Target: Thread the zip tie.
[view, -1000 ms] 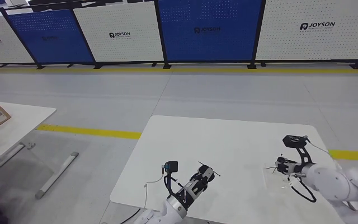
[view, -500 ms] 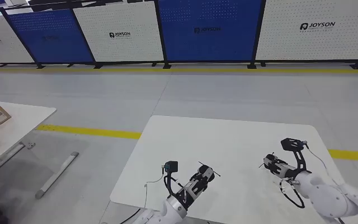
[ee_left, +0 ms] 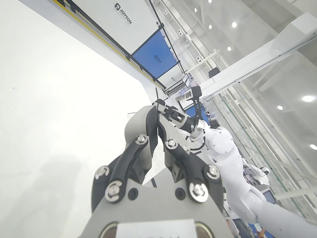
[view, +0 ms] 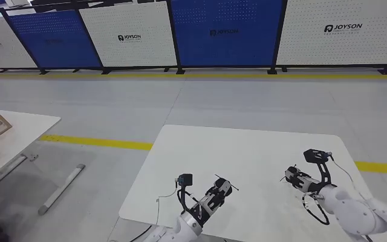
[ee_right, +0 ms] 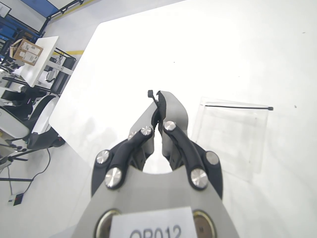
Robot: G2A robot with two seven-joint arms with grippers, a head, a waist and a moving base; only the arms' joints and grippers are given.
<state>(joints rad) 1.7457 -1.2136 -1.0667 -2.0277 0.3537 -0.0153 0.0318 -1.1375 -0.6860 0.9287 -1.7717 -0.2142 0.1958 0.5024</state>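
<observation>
My left gripper (view: 222, 183) hangs over the near edge of the white table (view: 242, 151), shut on a thin black zip tie (view: 233, 186). In the left wrist view that strap (ee_left: 156, 94) sticks out past the closed fingertips of the left gripper (ee_left: 156, 115). Farther right, my right gripper (view: 290, 174) is shut on another black zip tie. Its square head (ee_right: 150, 93) shows just beyond the tips of the right gripper (ee_right: 158, 100). The two grippers are well apart. From the left wrist camera, the right gripper (ee_left: 162, 107) appears beyond the left one.
A clear plastic tray (ee_right: 230, 144) lies flat on the table beside the right gripper, with one spare black zip tie (ee_right: 237, 107) across its far edge. Blue and white pegboard panels (view: 224, 33) stand across the floor beyond. Another white table (view: 24, 130) is far left.
The right gripper has moved off the tray a little toward the left arm, carrying its zip tie. It has held still for the last half second. The left arm has not moved.
</observation>
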